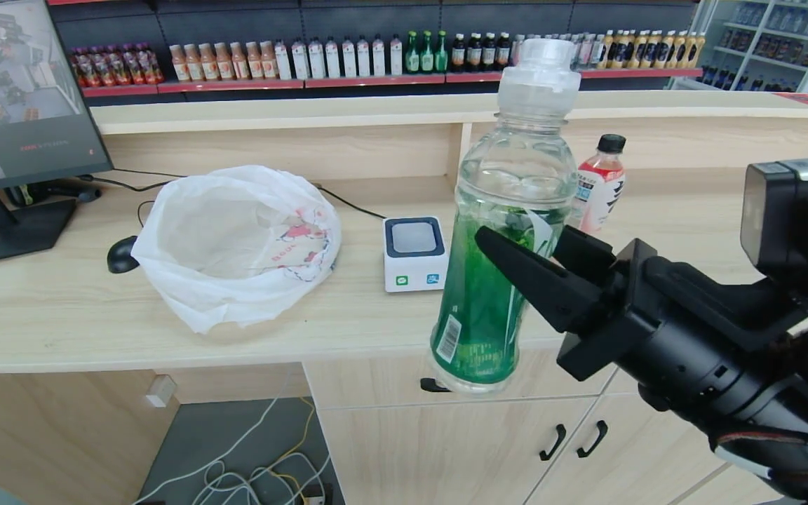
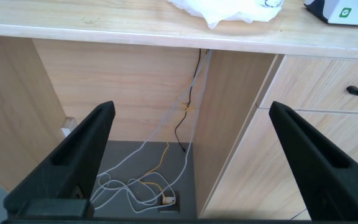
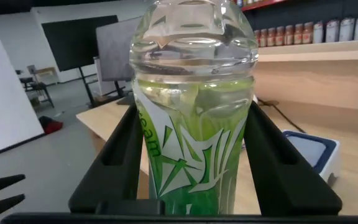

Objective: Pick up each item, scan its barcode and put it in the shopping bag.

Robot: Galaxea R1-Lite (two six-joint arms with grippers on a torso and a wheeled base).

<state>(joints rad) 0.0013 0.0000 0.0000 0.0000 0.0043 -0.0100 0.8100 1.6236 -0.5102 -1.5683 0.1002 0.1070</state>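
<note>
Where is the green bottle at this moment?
In the head view, the green bottle is held nearly upright in the right tool, in front of the counter edge, just right of the white scanner.

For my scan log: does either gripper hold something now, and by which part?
The right gripper holds the green bottle by its middle, above the barcode. The left gripper is open and empty.
</note>
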